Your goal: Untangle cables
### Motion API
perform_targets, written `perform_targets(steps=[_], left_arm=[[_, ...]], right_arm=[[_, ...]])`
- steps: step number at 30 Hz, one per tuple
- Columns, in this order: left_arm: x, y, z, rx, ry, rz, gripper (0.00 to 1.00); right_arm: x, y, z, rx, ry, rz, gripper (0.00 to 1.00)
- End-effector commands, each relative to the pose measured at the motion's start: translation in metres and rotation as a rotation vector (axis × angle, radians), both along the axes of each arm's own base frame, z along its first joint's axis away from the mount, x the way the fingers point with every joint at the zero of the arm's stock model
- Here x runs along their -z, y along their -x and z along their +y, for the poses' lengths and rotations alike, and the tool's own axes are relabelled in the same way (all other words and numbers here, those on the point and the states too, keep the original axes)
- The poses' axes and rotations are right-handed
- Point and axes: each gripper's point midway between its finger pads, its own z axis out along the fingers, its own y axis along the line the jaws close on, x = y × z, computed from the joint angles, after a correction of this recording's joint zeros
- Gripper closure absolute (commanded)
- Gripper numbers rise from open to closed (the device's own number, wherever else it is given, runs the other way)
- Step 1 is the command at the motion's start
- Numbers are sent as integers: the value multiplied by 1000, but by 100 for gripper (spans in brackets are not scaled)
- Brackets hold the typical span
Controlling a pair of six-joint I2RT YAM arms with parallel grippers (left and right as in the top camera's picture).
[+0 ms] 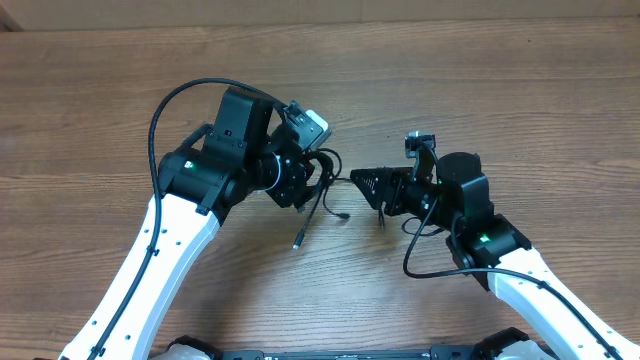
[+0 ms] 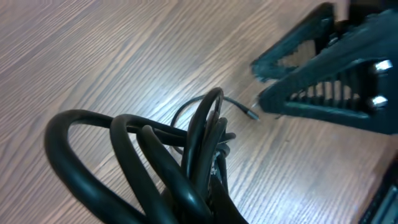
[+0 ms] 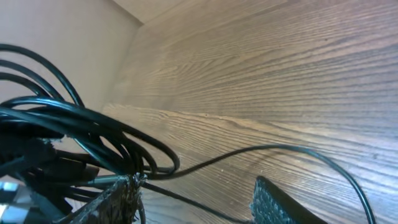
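- Overhead: the left hand (image 1: 312, 182) is pressed together on the cables (image 1: 326, 196), a tangle at its tip with loose ends hanging above the counter (image 1: 500, 80); the right hand (image 1: 362, 185) points at the tangle from just beside it.
- Left wrist: the cables (image 2: 199, 143) loop up right before the hand; beyond them the right hand (image 2: 261, 84) is spread, a plug tip (image 2: 252, 114) near it.
- Right wrist: its fingers (image 3: 118, 199) stand apart; one strand (image 3: 273, 147) passes between them; the tangle (image 3: 93, 134) bunches ahead by one finger.
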Motion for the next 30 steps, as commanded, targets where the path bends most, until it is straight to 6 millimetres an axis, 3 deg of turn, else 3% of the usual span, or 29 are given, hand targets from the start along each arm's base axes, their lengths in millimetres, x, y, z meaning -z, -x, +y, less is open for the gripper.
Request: perform_targets(steps=[1,3,5,8,12,17,21,26,30], left_arm=[[-25,6,-14,93,77,-61,96],[-25,5,-14,89,81,-61,96],[-26,5,-15,80,86,-54,96],[-25,5,-15,70,90,-46,96],[-31,8,-22,102,133,-46,96],[-45,3,-32,117,201,-79,96],[-51,-2,-35,108,231,-96,95],[-52,-4,-35,95,231,-98,96],[-49,-25,-19,-78,184,-114,96]], right_arm=[[-8,13,9,-108,-6,-55,42],[-8,15,10,-116,-8,-50,44],[-8,15,10,-120,-10,-49,55],[-9,15,10,-120,-12,-53,61],[-5,10,6,-87,7,-52,61],[12,-15,-11,89,48,-7,60],[13,-24,3,53,-15,-11,61],[1,-15,34,-141,-133,-67,62],[6,-8,41,-193,-176,-12,62]])
